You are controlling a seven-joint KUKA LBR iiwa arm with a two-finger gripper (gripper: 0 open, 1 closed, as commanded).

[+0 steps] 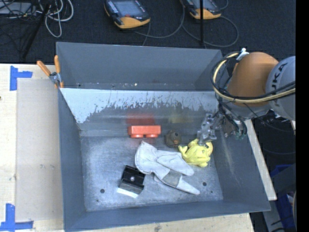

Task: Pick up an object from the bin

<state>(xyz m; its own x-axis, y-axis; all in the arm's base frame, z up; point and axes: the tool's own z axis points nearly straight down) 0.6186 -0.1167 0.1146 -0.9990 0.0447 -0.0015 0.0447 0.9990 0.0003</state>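
Grey metal bin [145, 71] holds an orange block [144, 130], a white glove [161, 164], a black box [132, 180] and, just beneath the gripper [206, 135], a yellow toy [197, 153]; whether the gripper is open or closed I cannot tell.

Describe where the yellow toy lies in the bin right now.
The yellow toy lies on the bin floor, right of middle in the camera view, close below the gripper, with the white glove at its left.
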